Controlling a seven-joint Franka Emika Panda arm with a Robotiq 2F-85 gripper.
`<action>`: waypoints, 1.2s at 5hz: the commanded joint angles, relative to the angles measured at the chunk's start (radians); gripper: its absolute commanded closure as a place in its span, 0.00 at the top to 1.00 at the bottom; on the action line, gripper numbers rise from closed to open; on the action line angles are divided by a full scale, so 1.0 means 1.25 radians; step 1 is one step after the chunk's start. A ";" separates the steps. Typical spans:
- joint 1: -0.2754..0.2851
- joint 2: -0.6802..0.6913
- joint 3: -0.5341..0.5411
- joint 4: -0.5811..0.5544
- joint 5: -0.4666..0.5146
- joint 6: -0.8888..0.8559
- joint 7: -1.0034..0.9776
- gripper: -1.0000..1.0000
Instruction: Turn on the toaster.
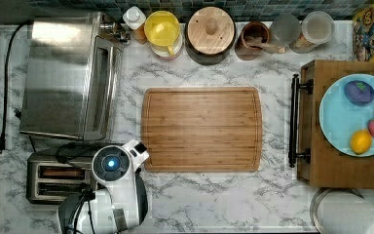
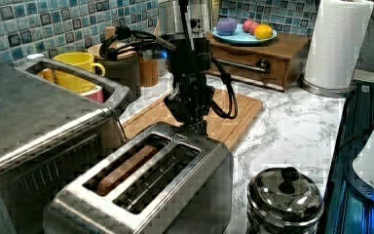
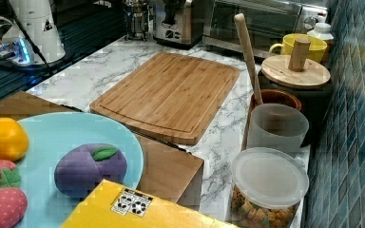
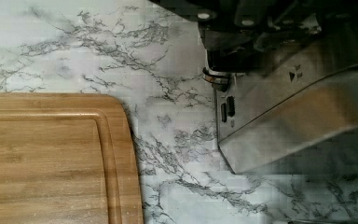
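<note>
Jaws are almost together: the gripper [image 2: 195, 124] hangs at the toaster's [image 2: 160, 190] far end, which sits front left in the top view. Boxy brushed steel, probably heavy and slippery; press its end lever. Right: grooved bamboo board [image 1: 202, 129].
</note>
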 commanded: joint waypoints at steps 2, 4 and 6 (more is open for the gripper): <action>0.022 0.172 0.014 -0.197 -0.009 0.074 -0.061 0.00; 0.019 0.172 0.017 -0.196 -0.009 0.074 -0.061 0.00; 0.025 0.172 0.011 -0.197 -0.008 0.074 -0.062 0.00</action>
